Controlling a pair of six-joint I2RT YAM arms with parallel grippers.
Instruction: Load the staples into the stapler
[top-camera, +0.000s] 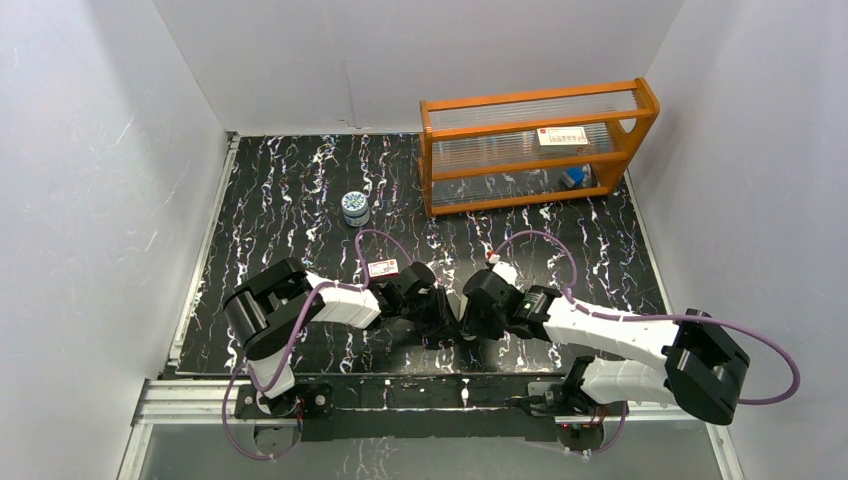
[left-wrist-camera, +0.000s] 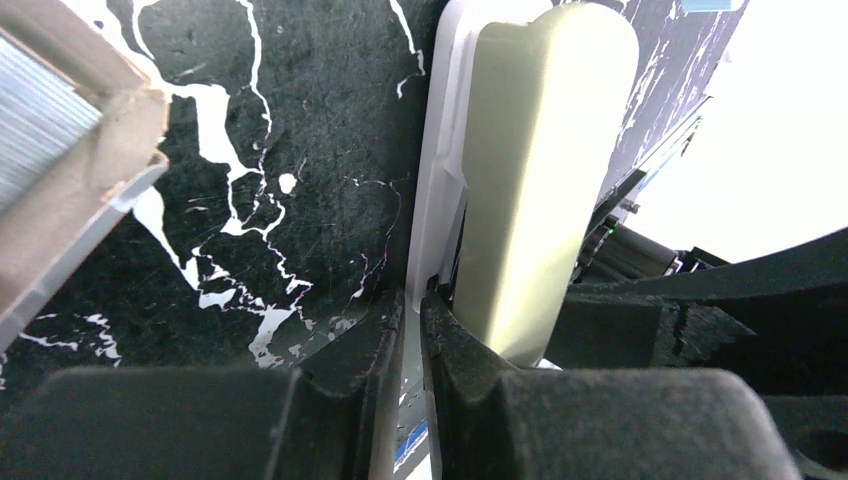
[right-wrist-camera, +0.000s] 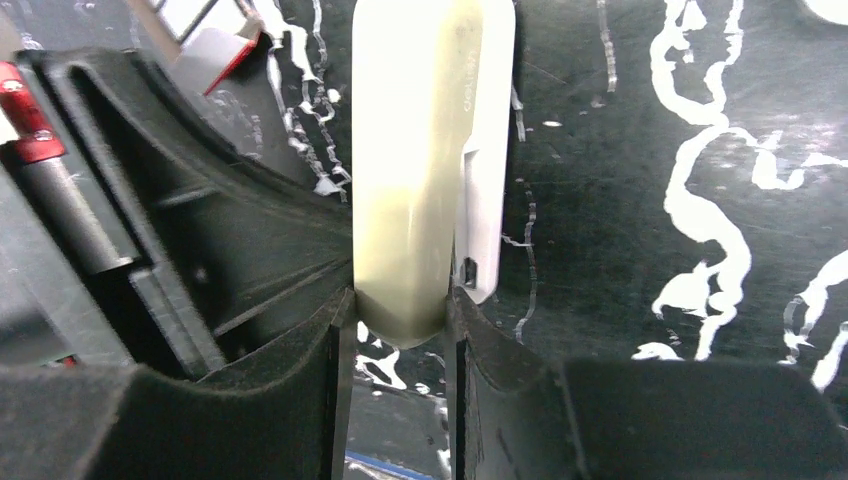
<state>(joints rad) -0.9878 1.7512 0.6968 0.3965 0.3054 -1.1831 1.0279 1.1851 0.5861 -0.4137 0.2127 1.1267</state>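
Observation:
The stapler (left-wrist-camera: 540, 180) is a slim beige bar above a pale grey-white base strip (left-wrist-camera: 437, 150), held over the black marbled mat between both grippers. My left gripper (left-wrist-camera: 413, 312) is shut on the thin base strip. My right gripper (right-wrist-camera: 400, 300) is shut on the rounded end of the stapler's beige bar (right-wrist-camera: 410, 150). In the top view the two grippers (top-camera: 440, 322) (top-camera: 472, 312) meet nose to nose and hide the stapler. The staples (left-wrist-camera: 35, 120), a silver ridged block in an open cardboard tray, lie at the upper left of the left wrist view.
A red-and-white box (top-camera: 383, 268) lies just behind the left gripper. A round tin (top-camera: 355, 207) stands farther back. An orange rack (top-camera: 535, 145) with clear shelves fills the back right. White walls enclose the mat (top-camera: 300, 200) on three sides.

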